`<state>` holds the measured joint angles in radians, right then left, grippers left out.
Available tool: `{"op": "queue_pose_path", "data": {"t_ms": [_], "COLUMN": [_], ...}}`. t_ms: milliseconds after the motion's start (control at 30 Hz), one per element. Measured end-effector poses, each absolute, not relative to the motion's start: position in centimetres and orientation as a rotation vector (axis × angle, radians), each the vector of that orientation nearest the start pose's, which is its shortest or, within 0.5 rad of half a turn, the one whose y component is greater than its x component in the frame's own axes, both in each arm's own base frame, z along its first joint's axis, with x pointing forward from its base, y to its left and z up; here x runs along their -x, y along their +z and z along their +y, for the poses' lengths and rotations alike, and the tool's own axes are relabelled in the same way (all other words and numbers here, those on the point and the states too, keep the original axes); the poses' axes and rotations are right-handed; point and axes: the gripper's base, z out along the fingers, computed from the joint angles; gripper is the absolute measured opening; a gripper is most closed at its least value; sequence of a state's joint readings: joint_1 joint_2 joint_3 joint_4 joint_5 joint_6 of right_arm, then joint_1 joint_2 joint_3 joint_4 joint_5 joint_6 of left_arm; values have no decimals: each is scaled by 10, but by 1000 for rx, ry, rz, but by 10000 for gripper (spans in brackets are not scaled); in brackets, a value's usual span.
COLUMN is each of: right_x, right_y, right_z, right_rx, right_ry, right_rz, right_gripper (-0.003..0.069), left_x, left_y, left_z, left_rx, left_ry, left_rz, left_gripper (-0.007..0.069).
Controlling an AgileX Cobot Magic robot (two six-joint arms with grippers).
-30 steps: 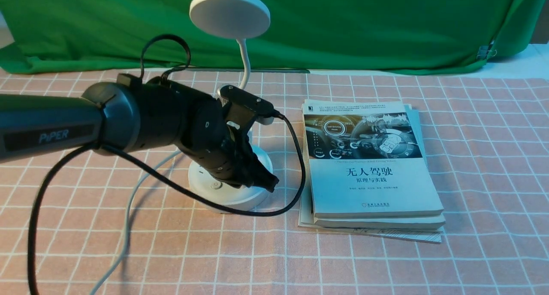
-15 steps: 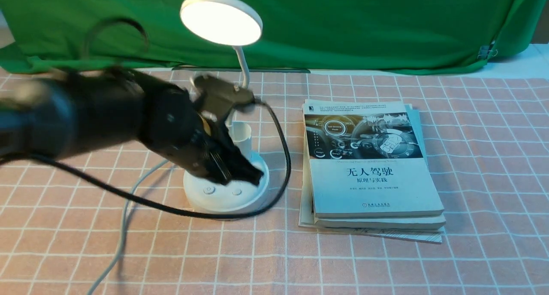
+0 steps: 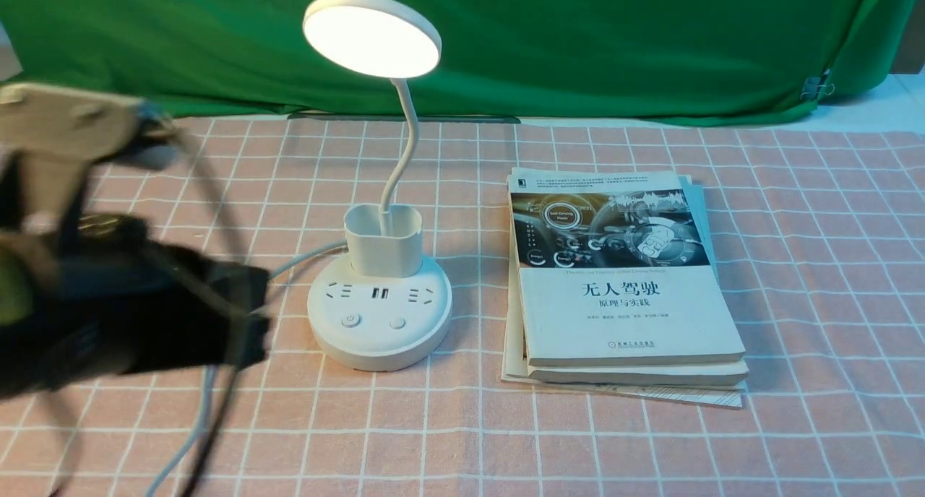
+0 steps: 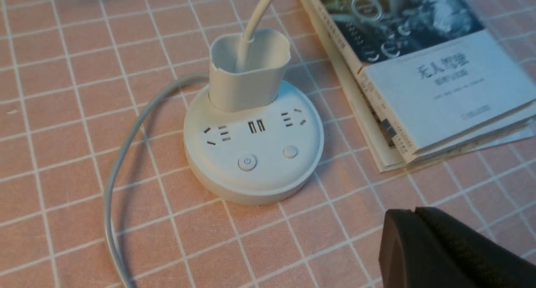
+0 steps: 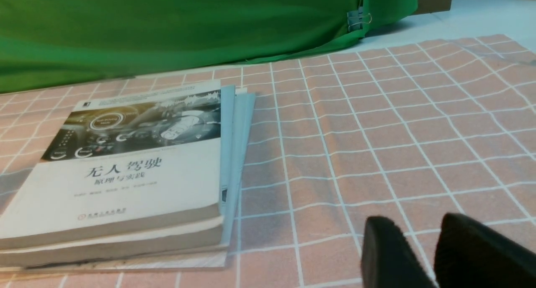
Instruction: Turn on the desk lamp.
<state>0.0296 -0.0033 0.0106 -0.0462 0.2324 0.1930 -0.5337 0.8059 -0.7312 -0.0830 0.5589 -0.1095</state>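
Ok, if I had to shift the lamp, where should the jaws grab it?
I'd pinch the thin upright front wall of the lamp's open cup, coming from above, one jaw inside, one outside. The bendy neck would probably flex, and the round base looks too wide to span.

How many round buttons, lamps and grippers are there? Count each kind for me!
Round buttons: 2, the power button and the plain button
Lamps: 1, the lit desk lamp
Grippers: 2, the left gripper and the right gripper
Total: 5
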Motion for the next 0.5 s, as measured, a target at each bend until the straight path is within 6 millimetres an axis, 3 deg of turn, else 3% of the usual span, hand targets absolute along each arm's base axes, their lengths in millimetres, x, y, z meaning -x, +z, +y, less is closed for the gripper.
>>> {"op": "queue_pose_path", "data": {"t_ms": [267,500], "right_x": [-56,-56], "right_y": [189,189], "right_z": [1,1], "right_rx": [-110,-110], "right_ry": [122,122], "right_rz": [1721,1721], "right_gripper": [239,239], "left_x": [-67,-38], "left_y": [346,355], "left_z": [-45,-28], "left_rx": [-367,-343], "left_ry": [-533,-565], "left_rz": [1863,1718], "left_gripper": [21,21]}}
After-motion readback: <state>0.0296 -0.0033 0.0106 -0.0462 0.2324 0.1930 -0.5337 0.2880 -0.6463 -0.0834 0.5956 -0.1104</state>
